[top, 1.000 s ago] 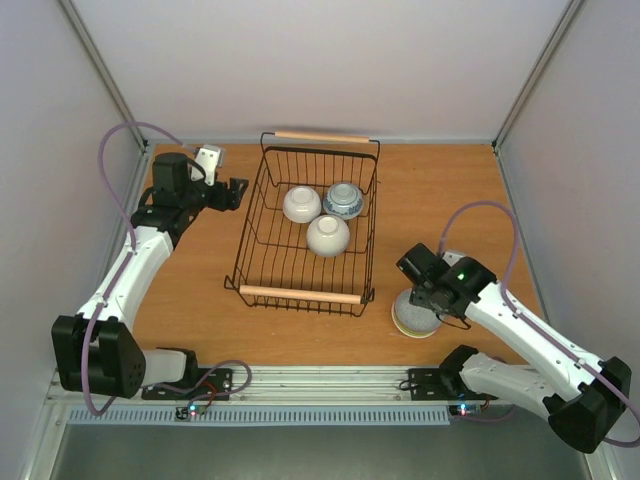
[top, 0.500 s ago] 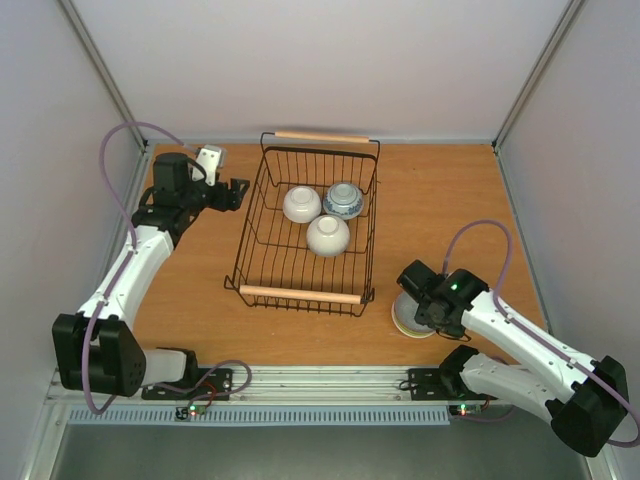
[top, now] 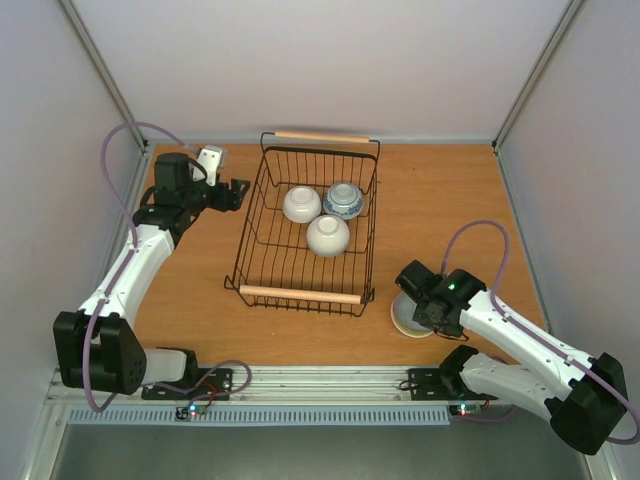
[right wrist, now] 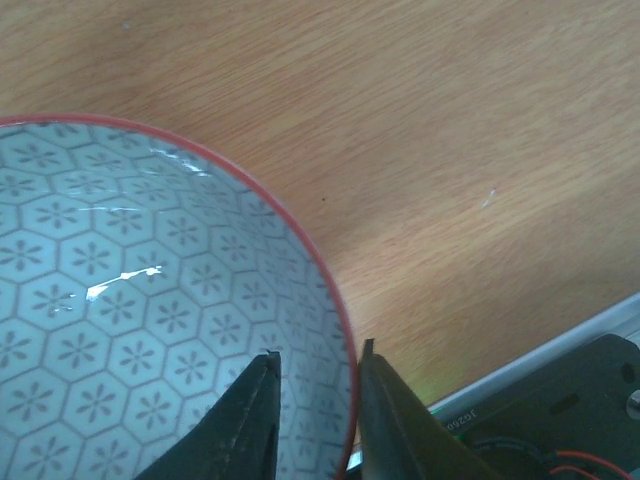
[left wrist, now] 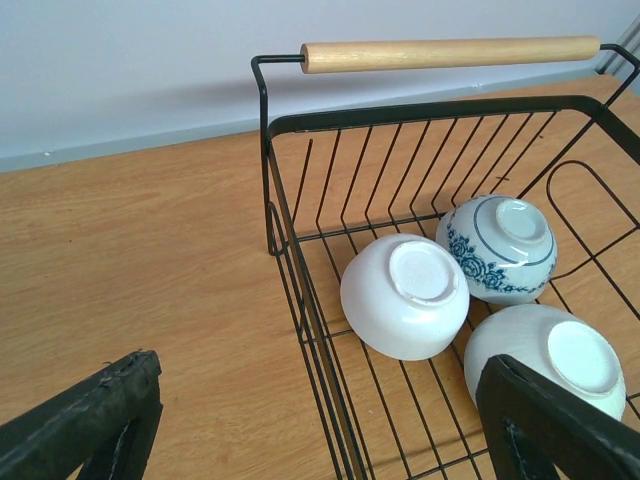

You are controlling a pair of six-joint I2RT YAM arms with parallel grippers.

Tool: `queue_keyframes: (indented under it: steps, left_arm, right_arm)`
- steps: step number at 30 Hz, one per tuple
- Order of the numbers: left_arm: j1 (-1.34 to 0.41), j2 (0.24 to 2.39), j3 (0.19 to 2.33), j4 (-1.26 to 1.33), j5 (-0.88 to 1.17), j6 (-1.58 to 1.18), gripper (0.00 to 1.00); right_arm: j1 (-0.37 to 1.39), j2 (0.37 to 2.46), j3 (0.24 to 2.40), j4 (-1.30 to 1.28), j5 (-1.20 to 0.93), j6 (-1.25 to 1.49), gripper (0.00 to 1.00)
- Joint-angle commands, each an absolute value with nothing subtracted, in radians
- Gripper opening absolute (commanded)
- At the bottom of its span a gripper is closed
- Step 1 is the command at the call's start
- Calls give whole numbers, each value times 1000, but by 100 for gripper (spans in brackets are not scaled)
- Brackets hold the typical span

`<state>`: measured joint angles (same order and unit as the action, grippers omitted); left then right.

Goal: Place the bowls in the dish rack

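Right gripper (right wrist: 316, 352) status: my two fingers straddle the rim of the grey patterned bowl (right wrist: 120, 300), one inside the wall and one outside, jaws set narrow. I cannot tell whether the pads are pressing the rim yet.

Bowl position: it stands mouth up in another bowl on the table (top: 450, 200), at the near right, just beside the near right corner of the dish rack (top: 300, 275). My fingers sit on the part of the rim nearest my base.

Governing relation: from my right gripper, the dish rack lies to the left and farther from the bases. Its long axis runs near to far, with a wooden handle (top: 300, 294) across the near short end. My right arm is much the nearer one. My left gripper (top: 238, 192) hangs with jaws wide apart and holding nothing, well away on the far left side of the rack.

Obstructions: the rack's right wall and its near handle stand between the bowl and the rack floor. I judge the bowl must rise above the top wire before it travels left.

Occupancy: two white bowls (top: 301, 204) (top: 327, 235) and a blue-patterned bowl (top: 343, 199) lie upside down in the far half, touching one another. The near half looks like the easier drop zone.
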<state>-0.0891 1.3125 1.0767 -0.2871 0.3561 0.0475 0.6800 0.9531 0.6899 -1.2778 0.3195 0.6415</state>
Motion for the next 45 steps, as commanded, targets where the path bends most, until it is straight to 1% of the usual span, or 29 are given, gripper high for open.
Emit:
queue_keyframes:
  steps: [1,2,4,5,13,20,25,27,30,36,41,45]
  left_arm:
    - [-84,1308,1072,-242,370,34,86]
    - [-86,1308,1072,-241,371,34,86]
    - [-85,1308,1072,-242,370,34,86]
    - [-84,1308,1072,-242,370,34,86]
    - [-84,1306,1072,-241,367,35,86]
    - [-84,1305,1072,-241,371,35,87]
    - [-85,1304,1076,-251,387,41,87]
    - [-85,1302,1080,-255,397,44,87]
    - [-84,1305,1085,-266,430,52,87]
    - [-86,1347,1129,-335,531,81,87]
    - [-91,1372,1164,-395,608,109,86]
    - [-108,1389,1194,-459,657,154,84]
  right_arm:
    - [687,943,698,-1278,332,649,18]
    - [686,939,702,-1281,332,649,14]
    - [688,930,709,-1287,336,650,4]
    - [688,924,711,-1291,339,651,2]
    - [718,878,784,-1335,407,653,1]
    - [725,850,949,-1350,494,550,1]
    - [725,895,1106,-1321,598,461,1]
    - [725,926,1180,-1301,636,410,1]
    - [725,988,1276,-1184,638,294,1]
    - [726,1214,1441,-963,496,99,1]
    - [725,1463,1618,-919,454,19,1]
    - [727,1603,1729,-908,416,-36,1]
